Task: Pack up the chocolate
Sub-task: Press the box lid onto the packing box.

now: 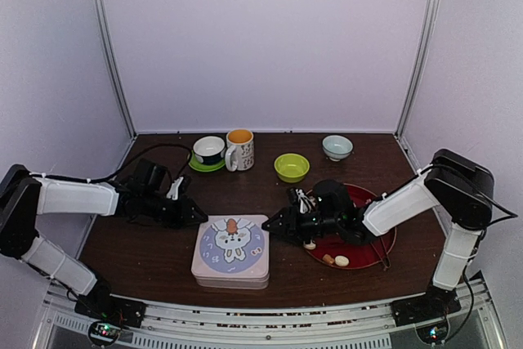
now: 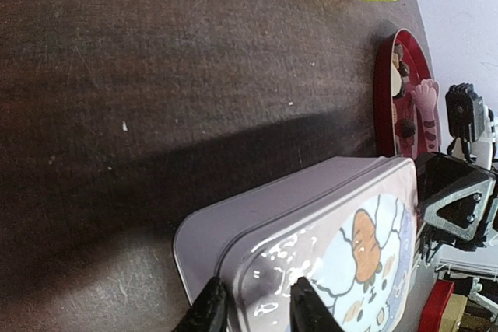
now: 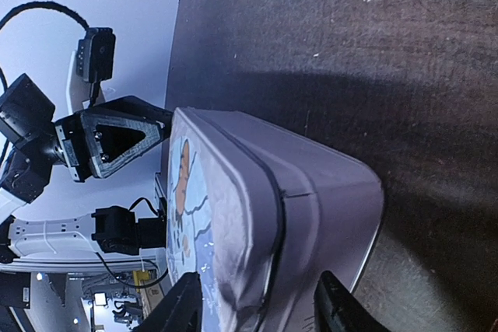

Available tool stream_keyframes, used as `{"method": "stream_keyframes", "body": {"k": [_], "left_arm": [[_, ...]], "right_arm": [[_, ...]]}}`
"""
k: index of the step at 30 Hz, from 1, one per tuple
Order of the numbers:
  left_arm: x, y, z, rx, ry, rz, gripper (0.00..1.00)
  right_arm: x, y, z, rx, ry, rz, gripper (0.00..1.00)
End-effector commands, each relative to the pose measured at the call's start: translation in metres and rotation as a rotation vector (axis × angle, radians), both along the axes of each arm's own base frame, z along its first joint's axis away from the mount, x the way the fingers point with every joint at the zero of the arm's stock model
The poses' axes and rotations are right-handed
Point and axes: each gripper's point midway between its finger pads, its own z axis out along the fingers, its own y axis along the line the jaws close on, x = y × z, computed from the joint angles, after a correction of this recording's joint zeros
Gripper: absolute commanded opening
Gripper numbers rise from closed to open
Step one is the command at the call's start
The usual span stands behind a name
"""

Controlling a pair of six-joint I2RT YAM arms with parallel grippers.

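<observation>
Since the tin (image 1: 230,249) has its rabbit lid on, nothing can go in yet, which is likely why you have a hand on each side of it. Your left hand (image 2: 261,310) is part open around the tin's left edge, with one finger on the lid top and the other down the side wall. I read that as a brace or a pry hold. Your right hand (image 3: 261,309) straddles the opposite corner, one finger over the lid and one beside the base wall, and I can't tell whether it's pressing or loose.

None of the chocolate (image 1: 334,260) is packed. It lies on the red plate (image 1: 368,252) just right of the tin, with a few pale pieces near the plate's front rim and more hidden under your right arm.

For room, the tin sits close to the near edge of the surface (image 1: 147,243), so there's little margin forward. Bare wood runs behind it up to the green bowl (image 1: 292,167) and the mug (image 1: 240,149), and more lies to the left under your left arm. I'd judge either spot good for setting the lid down. The right hand fills the gap between tin and plate, so watch two things: the tin skidding forward when the lid pops, and your right arm sweeping pieces off the plate
</observation>
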Motion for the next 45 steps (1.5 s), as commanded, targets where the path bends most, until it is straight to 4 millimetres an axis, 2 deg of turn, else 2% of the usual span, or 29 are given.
{"method": "stream_keyframes", "body": {"k": [1, 8, 15, 20, 24, 28, 31, 34, 37, 41, 45], "left_arm": [[-0.007, 0.007, -0.023, 0.077, 0.046, -0.02, 0.31], [-0.006, 0.006, -0.03, 0.09, 0.057, -0.026, 0.31], [-0.005, 0.005, -0.036, 0.098, 0.069, -0.031, 0.3], [-0.006, 0.005, -0.039, 0.102, 0.074, -0.034, 0.31], [-0.009, 0.004, -0.042, 0.105, 0.08, -0.035, 0.31], [-0.008, 0.004, -0.041, 0.108, 0.071, -0.031, 0.31], [-0.004, 0.006, -0.032, 0.121, 0.048, -0.024, 0.35], [0.0, 0.008, -0.02, 0.139, 0.019, -0.02, 0.4], [0.003, 0.009, -0.002, 0.129, -0.019, -0.011, 0.45], [0.002, 0.01, 0.021, 0.104, -0.065, 0.005, 0.52], [-0.014, 0.016, 0.033, 0.09, -0.061, -0.005, 0.54]], "right_arm": [[0.014, 0.0, 0.003, 0.026, -0.014, -0.058, 0.45], [0.007, -0.003, -0.021, 0.019, 0.059, -0.047, 0.29], [0.002, -0.012, -0.039, -0.011, 0.086, -0.066, 0.19], [-0.005, -0.013, -0.049, -0.017, 0.104, -0.051, 0.15], [-0.011, -0.017, -0.055, -0.066, 0.087, -0.039, 0.17], [-0.009, -0.019, -0.045, -0.079, 0.051, -0.038, 0.19], [-0.004, -0.018, -0.026, -0.068, -0.006, -0.038, 0.27], [-0.002, -0.022, -0.007, -0.079, -0.069, -0.044, 0.37], [-0.002, -0.028, 0.011, -0.098, -0.13, -0.036, 0.4], [-0.018, -0.035, 0.019, -0.093, -0.152, -0.004, 0.42], [-0.049, -0.029, 0.025, -0.062, -0.151, 0.106, 0.48]]}}
